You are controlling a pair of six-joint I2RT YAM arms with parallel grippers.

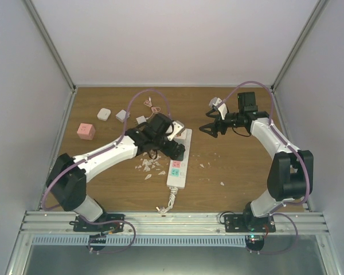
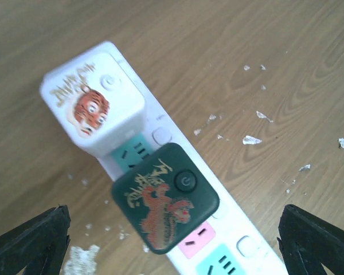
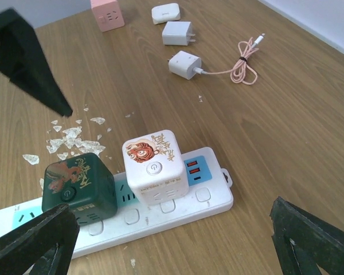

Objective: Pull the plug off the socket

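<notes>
We see the left jaws and right jaws both wide apart and empty. The socket (image 2: pixel 163 129) lies on the counter (image 2: pixel 286 51) straight below the left jaws and ahead of the right, one end cut off in each wrist view. Plugged into it, a white cube plug (image 3: pixel 155 166) with a tiger and a dark green cube plug (image 3: pixel 79 184) bear power symbols and brush lettering we cannot read. Bare counter strewn with white flakes (image 3: pixel 69 134) lies open either side.

Even, soft light is cast throughout and only faint shadows are seen; in the left wrist view the socket (image 2: pixel 161 121) is slightly blurred at upper left
</notes>
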